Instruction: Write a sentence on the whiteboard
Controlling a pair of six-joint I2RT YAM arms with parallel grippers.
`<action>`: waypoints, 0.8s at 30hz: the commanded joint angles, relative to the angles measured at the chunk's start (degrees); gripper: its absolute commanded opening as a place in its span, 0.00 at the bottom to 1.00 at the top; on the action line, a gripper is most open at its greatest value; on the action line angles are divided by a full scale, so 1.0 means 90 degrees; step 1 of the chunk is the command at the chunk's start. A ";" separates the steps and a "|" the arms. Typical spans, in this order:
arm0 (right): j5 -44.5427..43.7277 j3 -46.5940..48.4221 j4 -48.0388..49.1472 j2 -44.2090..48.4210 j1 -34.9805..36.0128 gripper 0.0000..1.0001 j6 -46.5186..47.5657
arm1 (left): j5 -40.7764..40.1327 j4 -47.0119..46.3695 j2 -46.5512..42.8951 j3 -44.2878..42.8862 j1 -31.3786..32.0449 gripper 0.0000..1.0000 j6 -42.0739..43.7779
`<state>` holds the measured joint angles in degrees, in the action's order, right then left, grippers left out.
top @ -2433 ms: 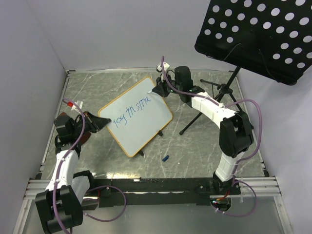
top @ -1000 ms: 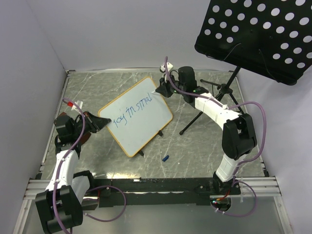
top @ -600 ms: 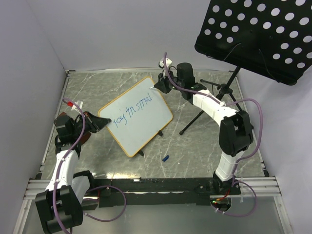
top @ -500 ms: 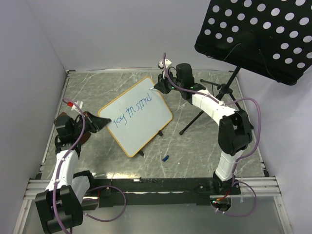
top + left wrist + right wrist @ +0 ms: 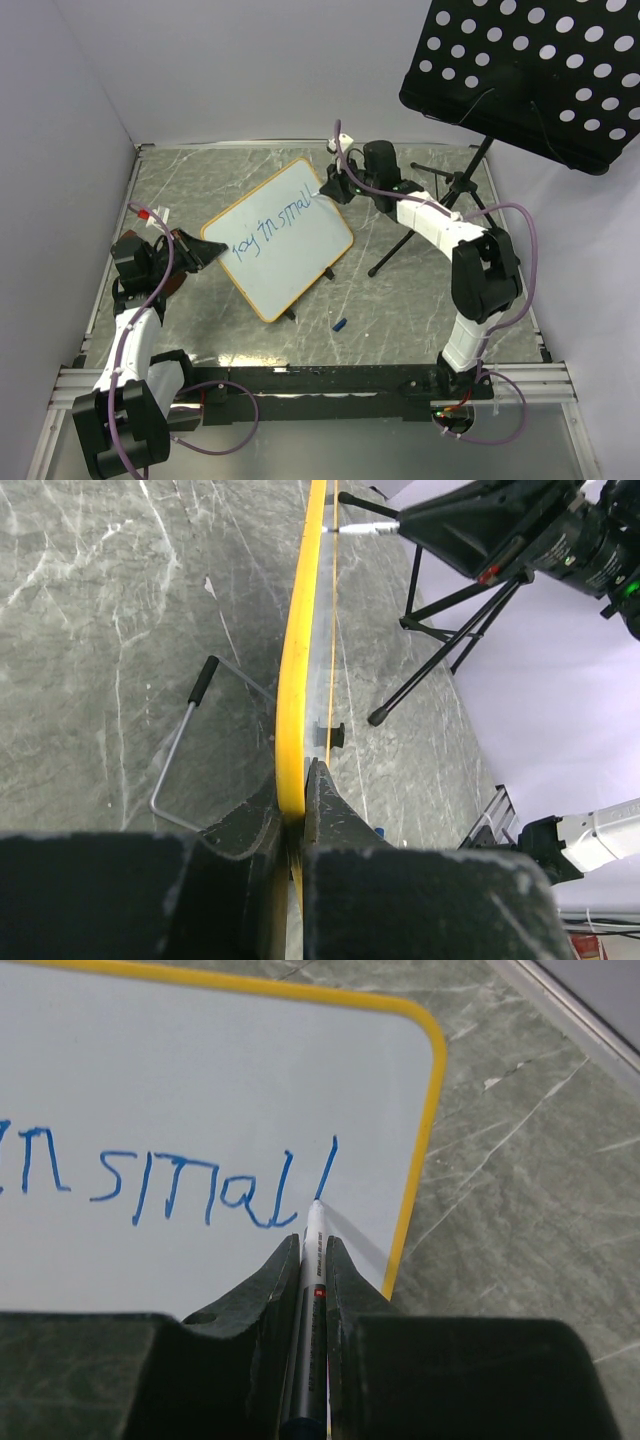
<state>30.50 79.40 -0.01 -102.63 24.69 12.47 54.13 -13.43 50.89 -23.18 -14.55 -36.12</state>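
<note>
Second blue "l" added since earlier; right gripper point(image 5: 313, 1250) pinches thin white marker pen point(image 5: 315, 1220), tip on small white orange-framed whiteboard point(image 5: 292, 268) mid-frame, ending blue handwritten sentence point(image 5: 272, 228) "joy in small". Left gripper point(image 5: 298, 795) jaws clamp board's left edge.

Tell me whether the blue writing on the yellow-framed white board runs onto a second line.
No, the blue handwritten words form a single line across the yellow-framed white board.
</note>
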 commanded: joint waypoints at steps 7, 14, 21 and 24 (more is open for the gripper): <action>-0.0097 -0.0501 0.0031 0.0602 -0.0028 0.00 0.0343 | 0.0216 -0.0119 -0.0020 -0.0120 0.0093 0.01 0.0869; -0.0479 -0.0043 -0.0155 0.0544 -0.0057 0.00 0.0411 | 0.0216 -0.0129 -0.0040 -0.0120 0.0093 0.01 0.0859; -0.0138 0.0173 -0.0311 0.0690 -0.0058 0.00 0.0324 | 0.0226 -0.0158 -0.0059 -0.0120 0.0093 0.01 0.0859; 0.0242 -0.0022 -0.0321 0.1060 -0.0048 0.00 0.0158 | 0.0236 -0.0158 -0.0040 -0.0120 0.0093 0.01 0.0849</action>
<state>28.18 78.74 -3.22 -99.57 24.49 15.33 54.76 -13.96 50.83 -23.18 -14.44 -35.33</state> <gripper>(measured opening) 0.179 0.080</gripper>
